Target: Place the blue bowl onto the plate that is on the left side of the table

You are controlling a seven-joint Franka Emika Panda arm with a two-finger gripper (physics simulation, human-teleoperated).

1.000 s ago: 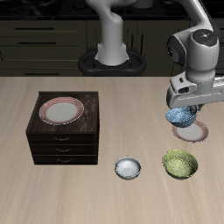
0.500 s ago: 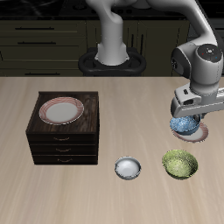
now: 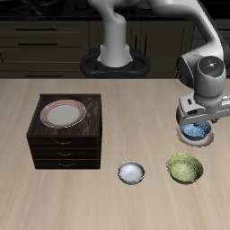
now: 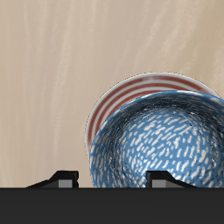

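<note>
Gripper point(image 3: 195, 125) low over the plate point(image 3: 208, 139) on the worktop point(image 3: 117, 117), jaws open around the rim of the blue bowl point(image 3: 194, 131). Bowl sits on the plate.

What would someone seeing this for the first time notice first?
The open gripper low over the blue bowl on the plate on the table; in the wrist view the speckled bowl covers most of the plate's red rim. Next, a dark drawer cabinet with a second plate on top, and nearer the front edge a white bowl beside a yellow-green bowl.
</note>
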